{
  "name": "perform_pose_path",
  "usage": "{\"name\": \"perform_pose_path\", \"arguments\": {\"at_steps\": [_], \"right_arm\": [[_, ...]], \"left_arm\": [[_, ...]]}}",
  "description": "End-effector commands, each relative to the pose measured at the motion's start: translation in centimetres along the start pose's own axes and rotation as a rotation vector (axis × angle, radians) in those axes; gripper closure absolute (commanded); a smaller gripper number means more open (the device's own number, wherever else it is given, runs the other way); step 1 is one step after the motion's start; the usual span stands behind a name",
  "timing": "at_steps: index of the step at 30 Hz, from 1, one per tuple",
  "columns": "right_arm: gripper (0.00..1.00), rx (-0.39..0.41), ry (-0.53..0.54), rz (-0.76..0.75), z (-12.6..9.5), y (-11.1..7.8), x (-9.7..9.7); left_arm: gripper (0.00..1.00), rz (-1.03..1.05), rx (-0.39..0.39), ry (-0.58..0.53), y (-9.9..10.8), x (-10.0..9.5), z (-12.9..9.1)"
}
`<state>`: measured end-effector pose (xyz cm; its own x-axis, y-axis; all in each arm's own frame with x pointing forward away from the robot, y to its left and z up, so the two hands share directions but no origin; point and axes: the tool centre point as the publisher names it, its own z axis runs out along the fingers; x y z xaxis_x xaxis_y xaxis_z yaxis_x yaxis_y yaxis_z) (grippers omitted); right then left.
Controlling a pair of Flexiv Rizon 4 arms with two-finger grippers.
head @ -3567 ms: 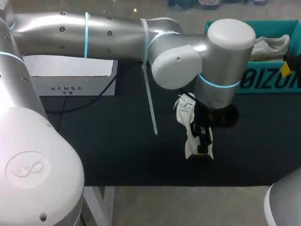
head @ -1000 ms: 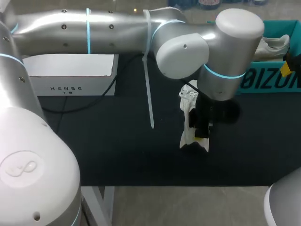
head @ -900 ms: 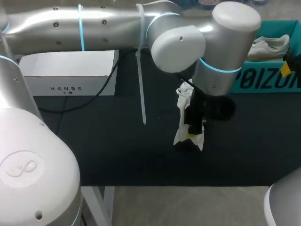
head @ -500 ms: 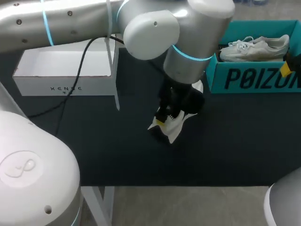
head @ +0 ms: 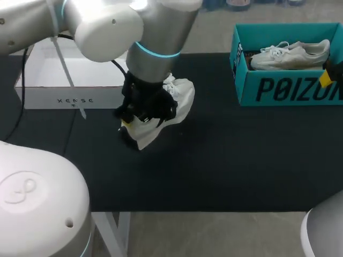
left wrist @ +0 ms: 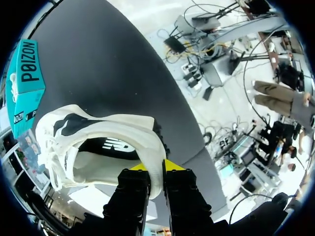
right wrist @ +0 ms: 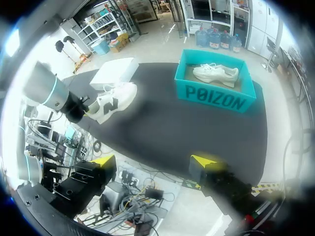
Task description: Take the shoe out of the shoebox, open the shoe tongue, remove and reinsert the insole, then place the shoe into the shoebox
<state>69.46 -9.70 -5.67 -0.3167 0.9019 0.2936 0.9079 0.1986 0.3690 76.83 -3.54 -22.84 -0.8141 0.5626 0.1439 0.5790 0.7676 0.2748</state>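
Observation:
My left gripper [left wrist: 150,169] is shut on the rim of a white sneaker [left wrist: 98,142] with a black logo, its two fingers pinching the wall of the shoe's opening. In the head view the white sneaker [head: 163,107] hangs tilted over the black table's left middle, with the left gripper [head: 128,120] at its lower end. The teal shoebox [head: 284,88] stands at the back right, a second white shoe [head: 292,53] lying inside it. My right gripper [right wrist: 153,162] is open with nothing in it, held high off the table's near right, far from the teal shoebox [right wrist: 214,91] and the white sneaker [right wrist: 115,98].
A white box [head: 69,88] stands at the back left, close behind the held sneaker, and a cable runs beside it. The black table mat [head: 225,160] lies bare between the sneaker and the shoebox.
My left arm has swung the sneaker leftward, from in front of the shoebox to the table's left middle, and turned it. The right arm has stayed put.

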Motion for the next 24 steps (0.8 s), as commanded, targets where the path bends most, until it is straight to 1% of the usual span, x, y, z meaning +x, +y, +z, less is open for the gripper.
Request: {"name": "perform_pose_path", "arguments": {"at_steps": [1,4,6,24], "right_arm": [[0.00,0.006,0.000,0.001,0.1,0.3,0.0],[0.00,0.006,0.000,0.001,0.1,0.3,0.0],[0.00,0.006,0.000,0.001,0.1,0.3,0.0],[0.00,0.006,0.000,0.001,0.1,0.3,0.0]], "left_arm": [[1.00,0.029,0.064,-0.134,9.6,1.4,1.3],[1.00,0.049,0.054,-0.133,11.8,1.8,2.2],[1.00,0.056,0.007,-0.092,12.3,1.6,2.4],[1.00,0.056,0.007,-0.092,12.3,1.6,2.4]]}}
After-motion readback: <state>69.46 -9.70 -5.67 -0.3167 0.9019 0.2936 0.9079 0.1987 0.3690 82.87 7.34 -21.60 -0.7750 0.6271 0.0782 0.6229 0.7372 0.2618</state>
